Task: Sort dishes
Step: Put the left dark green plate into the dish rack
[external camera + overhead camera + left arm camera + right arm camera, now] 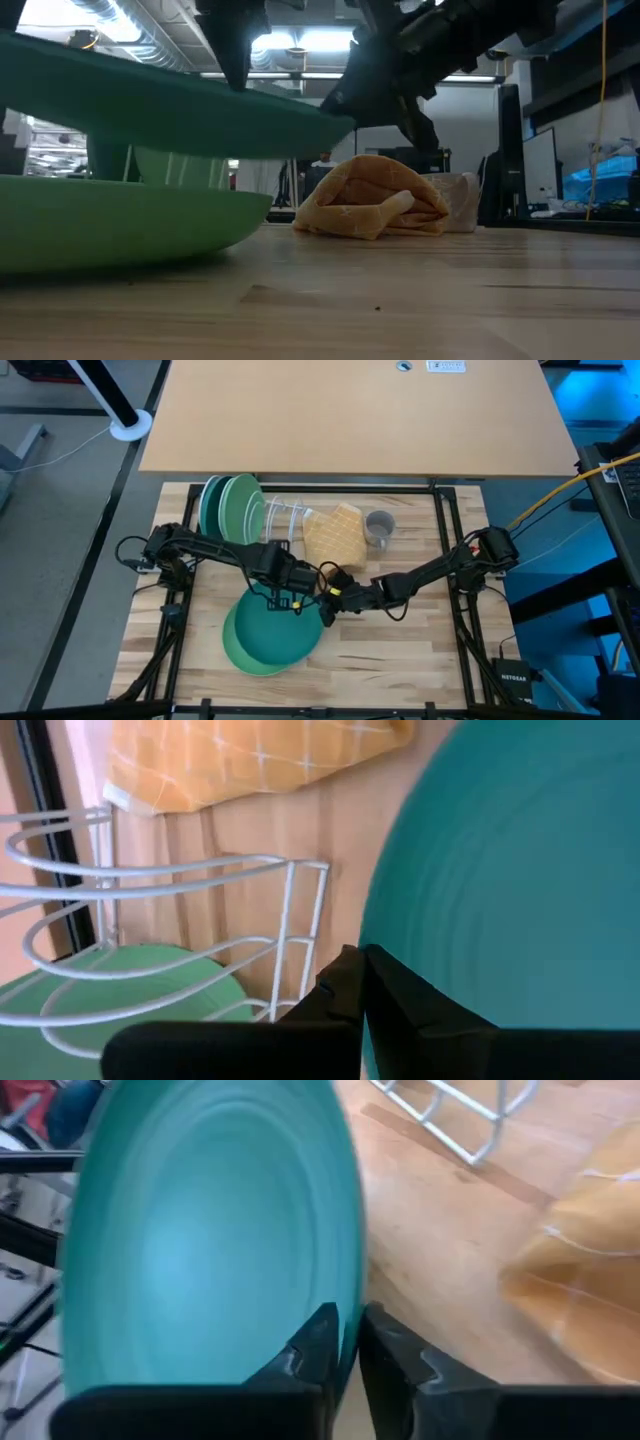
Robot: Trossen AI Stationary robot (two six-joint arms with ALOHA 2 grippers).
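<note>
Both grippers' fingers pinch teal plate (275, 628) rim above green plate (240, 652); rack (283, 520), cloth (335, 532) nearby.

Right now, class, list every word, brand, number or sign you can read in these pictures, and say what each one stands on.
"NETGEAR": on the small black box beside the table's near right corner, high view; the letters are tiny, so this reading is tentative.
White label on the tan desk: print too small to read.
Plates, mug, checked cloth and wire rack: no text visible.
</note>
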